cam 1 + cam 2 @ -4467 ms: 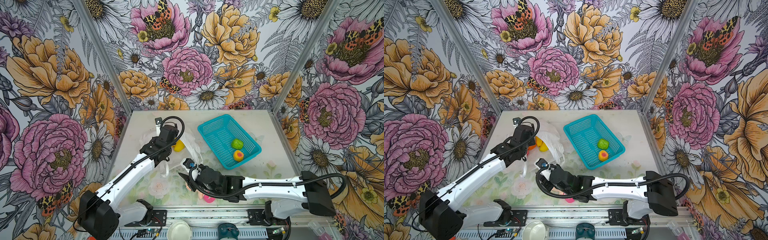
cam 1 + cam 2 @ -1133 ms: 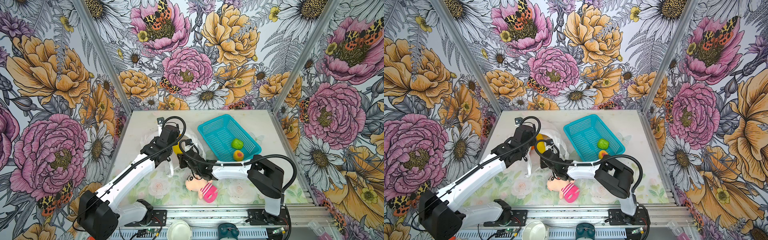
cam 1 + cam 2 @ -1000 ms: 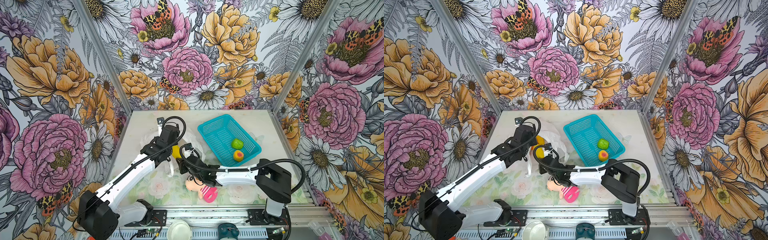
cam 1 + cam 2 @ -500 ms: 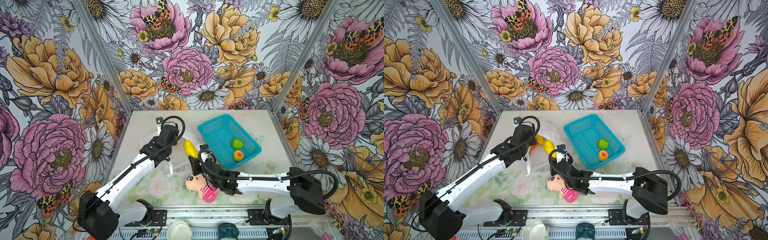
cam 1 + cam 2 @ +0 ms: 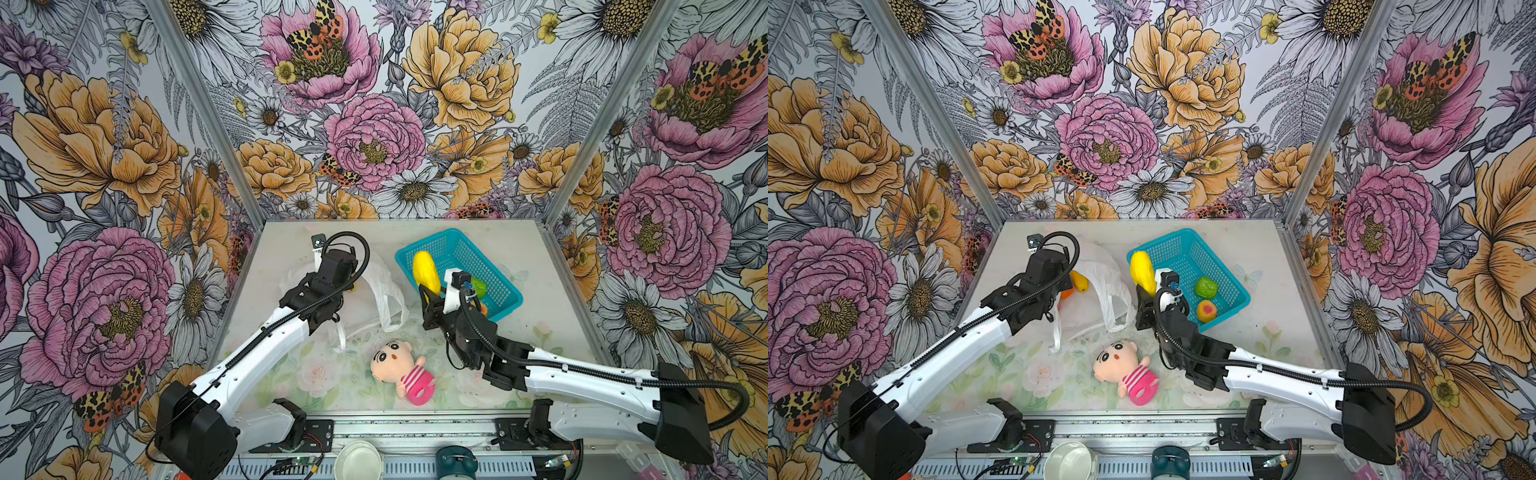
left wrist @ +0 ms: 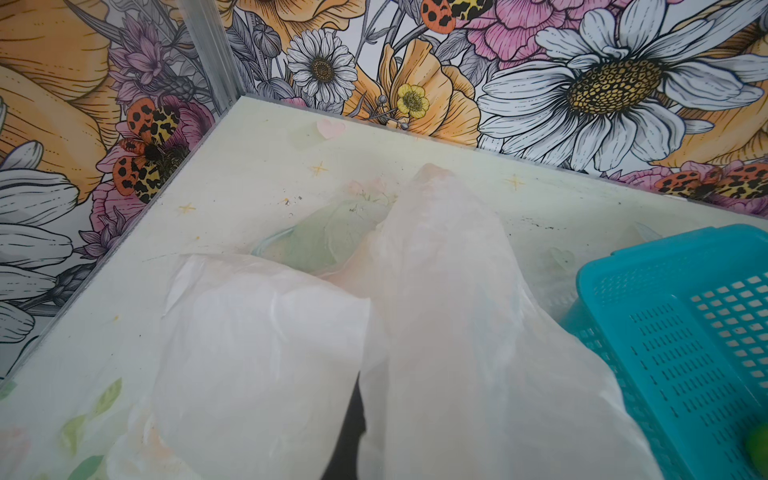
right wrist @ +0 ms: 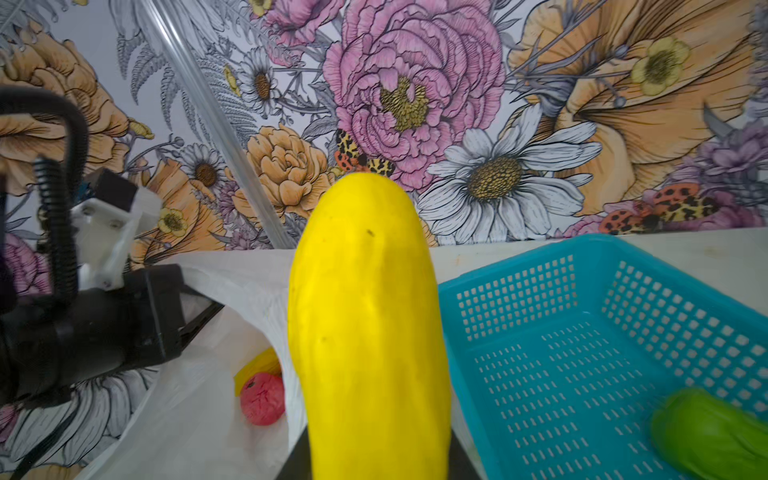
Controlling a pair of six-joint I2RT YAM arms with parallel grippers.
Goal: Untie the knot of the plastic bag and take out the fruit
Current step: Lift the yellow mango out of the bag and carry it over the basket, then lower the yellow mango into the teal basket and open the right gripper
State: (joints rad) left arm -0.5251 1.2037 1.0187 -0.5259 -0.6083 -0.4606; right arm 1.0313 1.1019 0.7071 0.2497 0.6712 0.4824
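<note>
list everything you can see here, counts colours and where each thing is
plastic bag: 1, translucent white, left-centre of table, mouth open
basket: 1, teal, back right of centre
long yellow fruit: 1, yellow, held at basket's left corner
green fruit: 1, green, in basket
blushed fruit: 1, yellow with pink, in basket
yellow-orange fruit: 1, in bag's mouth
orange fruit: 1, orange, in bag, partly hidden
pink-red fruit: 1, in bag
plush doll: 1, pink-striped, front centre
table: 1, pale floral
left fingers: black, shut on plastic bag
right fingers: black, shut on long yellow fruit
</note>
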